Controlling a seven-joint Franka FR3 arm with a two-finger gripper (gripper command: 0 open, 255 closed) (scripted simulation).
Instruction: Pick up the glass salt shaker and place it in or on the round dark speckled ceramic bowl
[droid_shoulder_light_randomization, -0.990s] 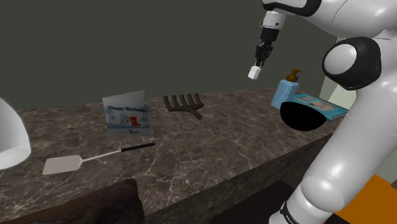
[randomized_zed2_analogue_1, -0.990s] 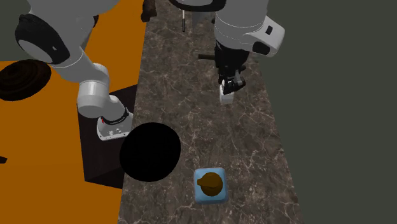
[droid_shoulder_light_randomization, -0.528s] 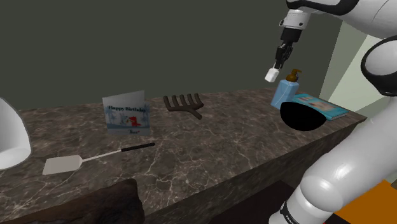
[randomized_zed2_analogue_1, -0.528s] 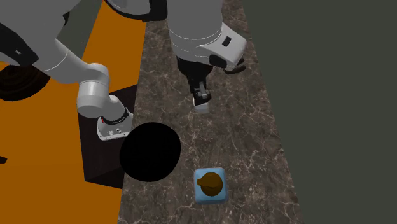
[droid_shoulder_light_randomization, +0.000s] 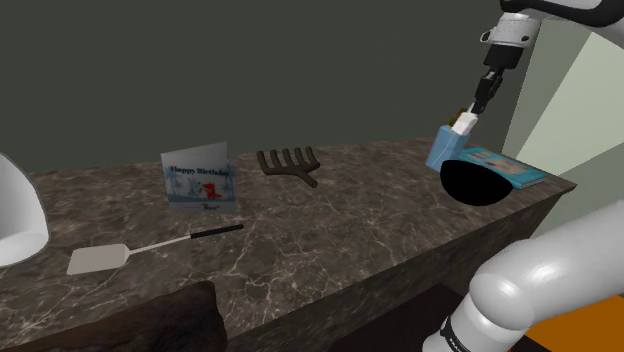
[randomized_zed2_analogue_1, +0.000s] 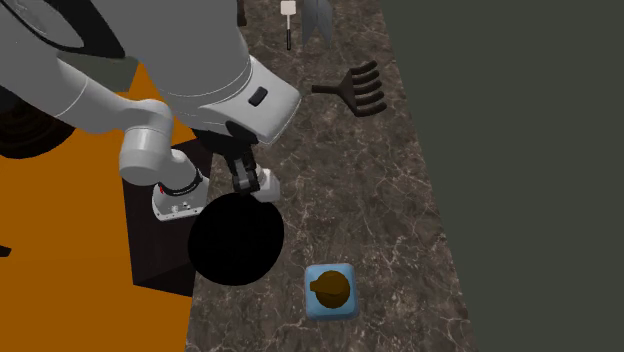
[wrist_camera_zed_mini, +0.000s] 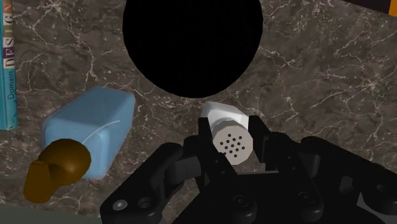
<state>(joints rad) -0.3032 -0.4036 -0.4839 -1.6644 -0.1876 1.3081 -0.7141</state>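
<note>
Dark brown, white-veined marble worktop (droid_shoulder_light_randomization: 330, 230) against a plain dark grey-green wall (droid_shoulder_light_randomization: 250, 70), flat orange floor (randomized_zed2_analogue_1: 60, 250) alongside.

Dim, flat, even light throughout. Dark veined stone bench (droid_shoulder_light_randomization: 330, 230) reads murky, pale veins faintly lit. Round bowl (randomized_zed2_analogue_1: 236, 240) renders as flat pure black, unshaded. White glossy arm (droid_shoulder_light_randomization: 540, 290) brightest, soft grey shading on its underside. Edges crisp near and far.

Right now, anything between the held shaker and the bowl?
Nothing: wrist view shows only bare countertop between the salt shaker and the black bowl.
</note>
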